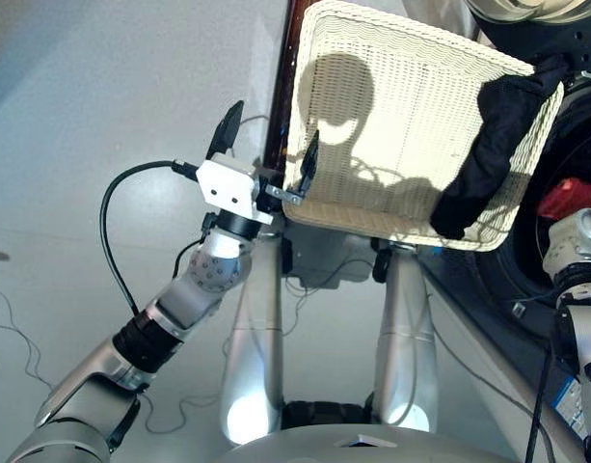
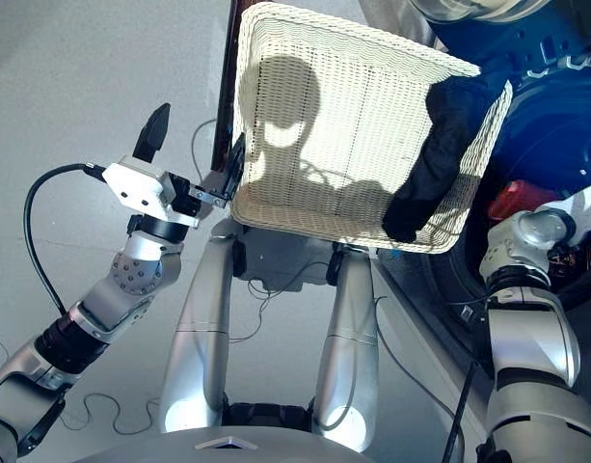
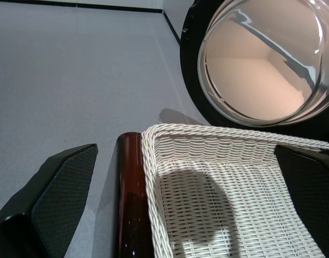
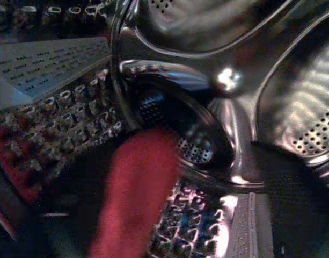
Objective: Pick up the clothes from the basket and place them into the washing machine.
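The cream wicker basket [image 1: 391, 116] stands tilted in front of me. A dark cloth piece [image 1: 488, 145] hangs over its right rim. My left gripper [image 1: 268, 145] is open at the basket's near left corner, one finger outside the rim and one inside, holding nothing. In the left wrist view the basket's rim [image 3: 153, 177] runs between the fingers. My right arm [image 1: 577, 253] reaches into the washing machine [image 2: 555, 145], and its hand is hidden there. A coral-red cloth [image 4: 137, 188] lies blurred inside the steel drum [image 4: 207, 80] and shows in the opening [image 1: 570, 198].
The round glass door [image 3: 266, 59] stands open beyond the basket. A dark red-brown bar [image 3: 131, 193] runs under the basket's left edge. Grey floor [image 1: 102, 87] spreads to the left. A black cable [image 1: 117, 251] loops off my left wrist.
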Motion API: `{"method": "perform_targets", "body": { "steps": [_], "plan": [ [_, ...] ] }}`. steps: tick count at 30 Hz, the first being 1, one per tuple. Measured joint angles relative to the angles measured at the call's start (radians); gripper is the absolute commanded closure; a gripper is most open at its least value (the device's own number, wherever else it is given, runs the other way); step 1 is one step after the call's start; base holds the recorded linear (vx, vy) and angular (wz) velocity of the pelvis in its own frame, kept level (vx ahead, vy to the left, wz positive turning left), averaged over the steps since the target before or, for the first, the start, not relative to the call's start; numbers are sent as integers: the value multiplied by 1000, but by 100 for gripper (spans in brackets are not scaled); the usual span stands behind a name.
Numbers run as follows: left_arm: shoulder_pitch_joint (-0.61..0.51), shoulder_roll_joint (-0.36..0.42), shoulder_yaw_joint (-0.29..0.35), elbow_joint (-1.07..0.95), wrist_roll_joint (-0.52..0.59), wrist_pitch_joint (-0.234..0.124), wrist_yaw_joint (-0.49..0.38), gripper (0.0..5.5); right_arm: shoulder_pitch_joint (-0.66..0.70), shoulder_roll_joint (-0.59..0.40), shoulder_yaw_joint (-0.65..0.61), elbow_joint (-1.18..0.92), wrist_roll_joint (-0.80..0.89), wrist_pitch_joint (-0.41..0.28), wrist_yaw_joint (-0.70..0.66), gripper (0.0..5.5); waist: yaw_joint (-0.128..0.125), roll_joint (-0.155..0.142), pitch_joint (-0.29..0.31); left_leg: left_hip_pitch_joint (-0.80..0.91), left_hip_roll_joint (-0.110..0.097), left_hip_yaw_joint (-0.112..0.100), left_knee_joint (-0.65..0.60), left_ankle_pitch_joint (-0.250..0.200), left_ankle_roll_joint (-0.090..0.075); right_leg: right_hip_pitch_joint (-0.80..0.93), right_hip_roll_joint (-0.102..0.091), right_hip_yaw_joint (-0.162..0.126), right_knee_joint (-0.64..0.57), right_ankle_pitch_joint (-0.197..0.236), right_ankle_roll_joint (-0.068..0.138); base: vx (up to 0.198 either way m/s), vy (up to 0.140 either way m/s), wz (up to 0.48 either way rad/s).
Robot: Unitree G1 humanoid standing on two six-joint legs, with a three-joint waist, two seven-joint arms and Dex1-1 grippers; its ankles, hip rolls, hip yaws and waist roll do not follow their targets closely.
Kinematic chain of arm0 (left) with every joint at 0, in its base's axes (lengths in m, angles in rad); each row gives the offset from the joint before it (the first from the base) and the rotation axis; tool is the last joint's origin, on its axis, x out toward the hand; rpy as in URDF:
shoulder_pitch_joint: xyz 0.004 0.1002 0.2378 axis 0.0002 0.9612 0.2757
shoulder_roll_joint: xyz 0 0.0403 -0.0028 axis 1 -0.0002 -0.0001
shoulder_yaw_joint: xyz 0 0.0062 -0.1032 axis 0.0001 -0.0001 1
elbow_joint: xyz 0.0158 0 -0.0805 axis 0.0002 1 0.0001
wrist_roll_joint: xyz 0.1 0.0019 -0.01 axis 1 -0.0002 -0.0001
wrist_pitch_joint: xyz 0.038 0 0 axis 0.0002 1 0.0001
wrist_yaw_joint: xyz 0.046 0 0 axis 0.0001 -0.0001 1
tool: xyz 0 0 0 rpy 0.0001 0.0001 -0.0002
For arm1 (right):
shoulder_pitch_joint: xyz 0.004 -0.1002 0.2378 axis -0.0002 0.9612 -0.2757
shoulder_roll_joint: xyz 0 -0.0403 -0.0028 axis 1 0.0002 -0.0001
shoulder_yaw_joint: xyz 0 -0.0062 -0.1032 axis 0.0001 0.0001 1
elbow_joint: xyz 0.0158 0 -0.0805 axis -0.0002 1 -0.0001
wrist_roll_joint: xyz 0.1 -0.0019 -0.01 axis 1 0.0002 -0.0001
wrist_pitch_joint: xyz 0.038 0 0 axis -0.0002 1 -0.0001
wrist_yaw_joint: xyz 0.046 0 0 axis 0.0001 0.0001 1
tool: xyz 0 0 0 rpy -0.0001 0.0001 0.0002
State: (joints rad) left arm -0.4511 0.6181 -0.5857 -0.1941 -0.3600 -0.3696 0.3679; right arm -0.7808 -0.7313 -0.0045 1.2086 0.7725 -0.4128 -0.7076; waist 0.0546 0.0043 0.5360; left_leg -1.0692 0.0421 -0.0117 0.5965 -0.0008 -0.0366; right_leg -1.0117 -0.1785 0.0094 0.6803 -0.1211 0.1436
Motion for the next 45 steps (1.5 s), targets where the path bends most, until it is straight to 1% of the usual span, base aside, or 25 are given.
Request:
{"method": "perform_targets", "body": {
  "steps": [9,12,15,17,18,19,20,21,24,28,32,36,40,41,42,45],
  "plan": [
    [1,-1,0,0,0,0,2,0,-1,7,2,-11,38,-1,46,0,0,0,0,10,-1,1,-1,3,5,10,-1,1,-1,0,0,0,0,0],
    [7,-3,4,-1,0,0,4,0,12,23,4,-66,56,-7,55,0,-7,0,0,13,0,4,-3,0,6,12,-1,3,-2,0,0,0,0,0],
    [13,-8,7,-1,-1,0,14,0,45,69,8,-181,58,-16,50,0,-25,-1,0,16,1,7,-11,-2,4,12,-1,6,-3,0,0,0,0,0],
    [22,-26,22,-1,-1,0,20,0,110,115,26,-352,49,-44,39,0,-37,-2,0,19,4,10,-15,-2,5,12,2,8,-6,1,0,0,0,0],
    [19,-27,24,-3,-1,0,21,0,126,135,43,-395,28,-58,35,0,-41,-2,0,21,6,13,-17,-1,5,12,3,11,-8,1,-1,0,0,0],
    [29,-33,35,-10,0,0,22,0,163,163,59,-489,13,-67,31,0,-49,-3,0,24,7,14,-15,1,6,12,5,12,-8,1,-1,0,0,0],
    [41,-42,55,-13,-1,0,24,0,213,193,87,-607,-25,-92,24,0,-55,-4,0,26,9,15,-18,1,5,13,7,13,-12,2,-2,0,0,0],
    [39,-49,58,-13,0,1,26,0,235,212,118,-645,-68,-103,26,0,-58,-5,0,29,14,17,-17,0,3,15,11,15,-14,3,-4,0,0,0],
    [42,-58,61,-17,1,1,32,0,318,271,169,-768,-144,-112,43,0,-62,-8,0,33,19,17,-19,-2,0,17,16,15,-17,3,-5,0,0,0],
    [63,-57,74,-17,1,1,31,0,388,317,263,-869,-181,-115,101,0,-78,-14,0,33,19,17,-21,-4,0,18,16,16,-17,3,-5,0,0,0],
    [73,-56,83,-17,2,1,31,0,389,331,295,-870,-189,-114,157,0,-79,-16,-1,33,20,17,-21,-8,-2,19,17,16,-16,4,-6,0,0,0],
    [90,-58,85,-17,1,1,20,0,373,331,330,-869,-188,-90,218,0,-77,-19,0,33,21,17,-22,-9,-2,19,19,16,-18,4,-6,0,0,0],
    [91,-58,91,-17,0,1,10,0,350,332,344,-852,-188,-88,237,0,-74,-19,0,33,22,17,-22,-9,-3,20,19,15,-19,4,-6,0,0,0],
    [90,-59,93,-17,0,1,8,0,332,335,350,-818,-193,-84,238,0,-72,-19,0,34,22,16,-21,-8,-3,21,20,15,-18,4,-6,0,0,0],
    [87,-59,94,-17,-1,1,7,0,310,340,353,-769,-196,-68,238,0,-75,-19,0,36,23,16,-20,-9,-3,22,20,15,-18,4,-6,0,0,0],
    [88,-63,99,-18,-3,0,-7,0,272,358,357,-677,-196,-44,239,0,-62,-19,0,36,23,16,-20,-10,-5,22,21,15,-16,4,-6,0,0,0]
  ]
}}
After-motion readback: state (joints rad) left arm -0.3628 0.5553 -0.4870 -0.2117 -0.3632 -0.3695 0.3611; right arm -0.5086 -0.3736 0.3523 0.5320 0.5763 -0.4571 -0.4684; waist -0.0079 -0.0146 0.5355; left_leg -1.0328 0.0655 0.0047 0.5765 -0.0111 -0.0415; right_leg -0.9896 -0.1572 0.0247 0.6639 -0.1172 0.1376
